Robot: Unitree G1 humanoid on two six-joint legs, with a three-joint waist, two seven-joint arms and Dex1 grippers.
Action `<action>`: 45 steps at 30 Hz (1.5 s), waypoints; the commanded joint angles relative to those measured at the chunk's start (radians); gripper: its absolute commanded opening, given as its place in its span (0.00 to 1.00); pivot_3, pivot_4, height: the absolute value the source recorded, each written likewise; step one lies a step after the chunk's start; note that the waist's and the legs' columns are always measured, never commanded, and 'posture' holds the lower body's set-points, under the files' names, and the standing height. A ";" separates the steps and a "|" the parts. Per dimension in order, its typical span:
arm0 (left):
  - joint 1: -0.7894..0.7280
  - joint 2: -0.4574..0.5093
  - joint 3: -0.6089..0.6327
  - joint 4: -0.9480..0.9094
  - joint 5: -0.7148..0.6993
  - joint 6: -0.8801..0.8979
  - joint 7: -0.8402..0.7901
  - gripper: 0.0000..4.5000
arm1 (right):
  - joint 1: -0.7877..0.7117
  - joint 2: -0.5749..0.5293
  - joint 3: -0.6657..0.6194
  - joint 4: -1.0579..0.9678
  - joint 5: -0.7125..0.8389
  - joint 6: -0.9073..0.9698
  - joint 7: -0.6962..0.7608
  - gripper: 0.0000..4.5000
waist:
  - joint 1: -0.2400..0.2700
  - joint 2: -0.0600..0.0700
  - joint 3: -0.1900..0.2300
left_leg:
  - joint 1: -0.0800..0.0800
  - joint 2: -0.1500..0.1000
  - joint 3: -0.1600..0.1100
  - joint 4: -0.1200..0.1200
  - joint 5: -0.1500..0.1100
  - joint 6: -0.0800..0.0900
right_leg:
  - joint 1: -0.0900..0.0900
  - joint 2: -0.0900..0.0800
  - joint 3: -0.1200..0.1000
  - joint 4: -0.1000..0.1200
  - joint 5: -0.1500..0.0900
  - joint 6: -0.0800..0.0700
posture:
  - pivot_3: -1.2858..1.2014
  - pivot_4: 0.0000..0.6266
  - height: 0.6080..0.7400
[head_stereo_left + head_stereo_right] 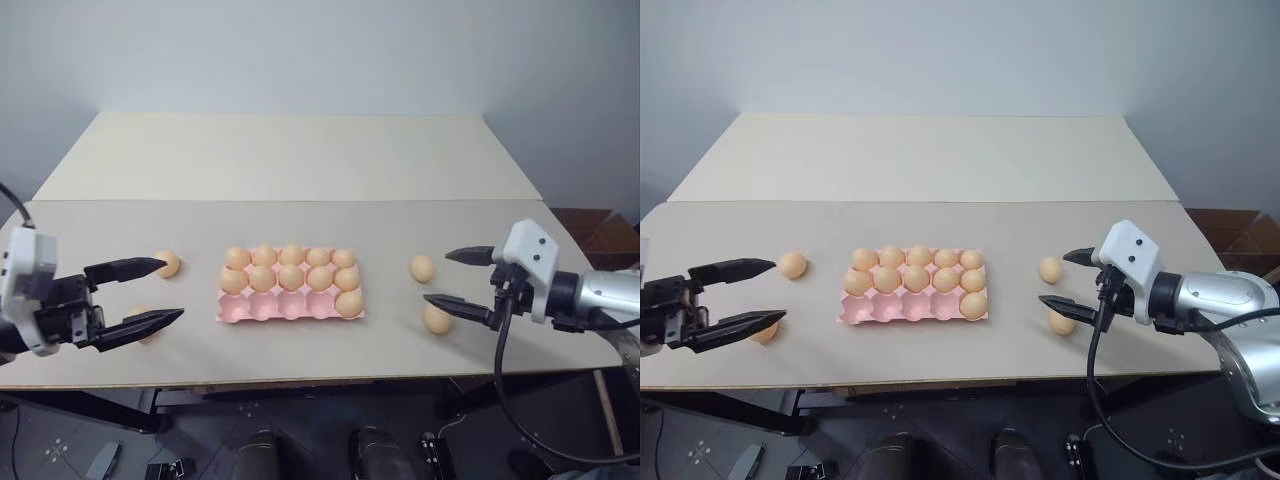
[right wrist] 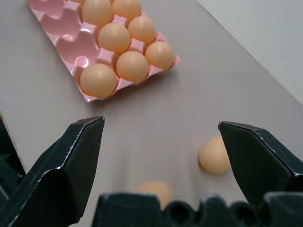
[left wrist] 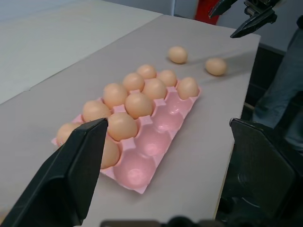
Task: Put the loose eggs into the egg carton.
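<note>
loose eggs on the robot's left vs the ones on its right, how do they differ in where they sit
The left pair of loose eggs lies by the left claw, whose lower finger partly covers the nearer egg. The right pair of loose eggs lies by the right claw, which crosses only the nearer egg's edge. The left pair sits further apart than the right pair. All four look alike, rest on the table and are outside the egg carton.

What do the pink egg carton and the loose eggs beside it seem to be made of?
The egg carton looks like thin moulded plastic: its empty cups shine and seem slightly translucent in the left wrist view. The loose eggs have a smooth, matt, pale orange-tan shell; whether they are real or imitation, the pictures leave open.
</note>
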 commanded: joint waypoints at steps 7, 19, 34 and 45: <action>-0.079 0.028 -0.075 0.059 0.024 -0.027 -0.052 1.00 | 0.007 0.075 0.101 -0.060 -0.080 0.294 -0.314 1.00 | -0.006 0.000 0.000 | -0.001 -0.001 0.000 0.000 0.000 0.000 | -0.001 0.000 0.001 0.000 0.000 -0.001 | 0.52 0.24 1.00; -0.045 0.010 -0.037 0.032 0.029 -0.022 -0.043 1.00 | -0.078 0.183 0.200 0.076 -0.143 0.326 -0.380 0.64 | -0.012 0.000 0.000 | -0.002 -0.001 0.000 0.000 0.000 0.000 | -0.002 0.000 0.000 0.000 0.001 0.002 | 0.52 0.24 1.00; 0.033 0.023 0.041 -0.014 0.004 0.006 -0.049 1.00 | -0.396 0.313 0.397 -0.015 -0.071 0.245 -0.267 0.41 | -0.026 0.000 0.000 | -0.001 0.001 -0.001 0.000 0.000 0.000 | -0.002 0.001 0.000 0.001 0.001 0.003 | 0.52 0.24 1.00; 0.027 -0.001 0.039 -0.017 0.014 -0.016 -0.020 1.00 | -0.484 0.512 0.673 0.163 -0.259 0.134 -0.311 0.48 | -0.021 0.000 0.000 | -0.004 -0.001 -0.001 0.000 0.000 0.000 | -0.004 0.000 -0.001 0.001 0.004 0.003 | 0.52 0.24 1.00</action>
